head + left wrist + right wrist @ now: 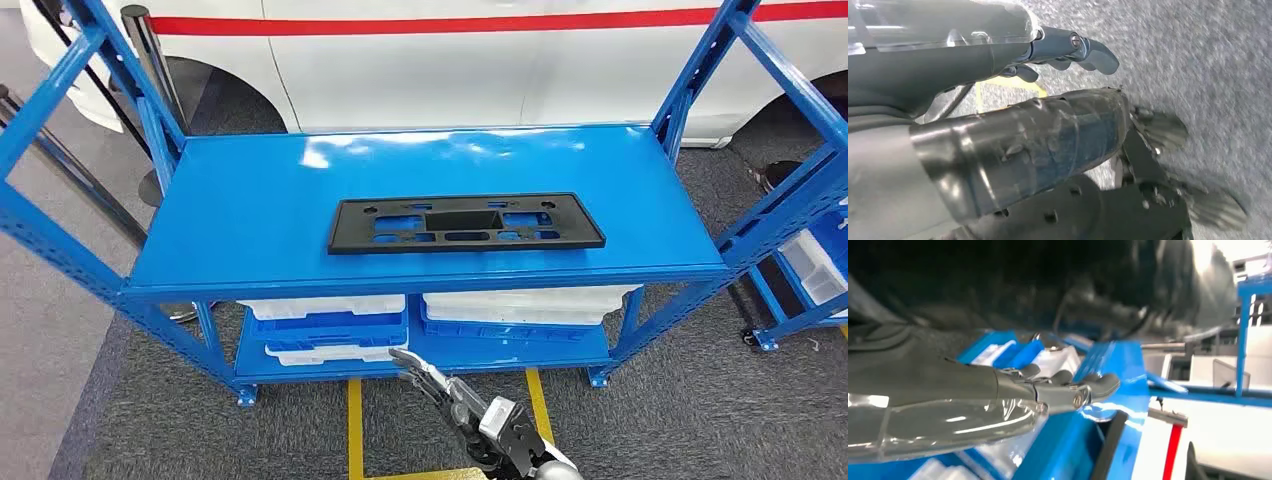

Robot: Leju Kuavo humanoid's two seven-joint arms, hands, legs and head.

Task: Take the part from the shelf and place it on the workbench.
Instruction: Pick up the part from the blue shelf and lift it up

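Part: we see a flat black plastic part [466, 223] with cut-outs lying lengthwise on the top board of the blue shelf [250, 210], near the front edge and roughly centred; nothing touches it.
Right hand: our right hand [440, 385] reaches up from below in the head view, in front of the shelf's lower level and well below the part. In the right wrist view the right hand [1068, 387] has its fingers [1100, 383] stretched forward, lying close side by side, holding nothing.
Left hand: in the left wrist view our left hand [1068, 47] hangs over grey carpet, fingers [1098, 55] extended with nothing in them.
Lower shelf: white and blue bins [330, 325] sit stacked beneath the top board.
Behind: a white car with a red stripe [450, 50].
Floor: yellow tape lines [354, 425] run across the grey carpet.
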